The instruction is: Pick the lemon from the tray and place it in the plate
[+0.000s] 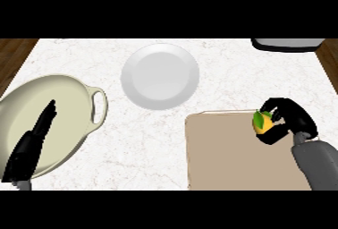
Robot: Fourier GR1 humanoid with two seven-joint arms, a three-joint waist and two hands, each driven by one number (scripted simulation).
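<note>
A yellow lemon (262, 124) with a green leaf shows at the far right part of the tan tray (231, 156). My right hand (290, 120) is curled round it, fingers above and thumb below, hiding much of the fruit. Whether the lemon still touches the tray I cannot tell. The white plate (160, 76) lies on the marble counter up and left of the tray, with nothing on it. My left hand (33, 141) rests open at the lower left, fingers straight, over a cream dish.
A large cream dish with a side handle (66, 100) fills the left of the counter. A dark and white object (287, 44) sits at the far right corner. Wooden floor shows past both side edges of the counter.
</note>
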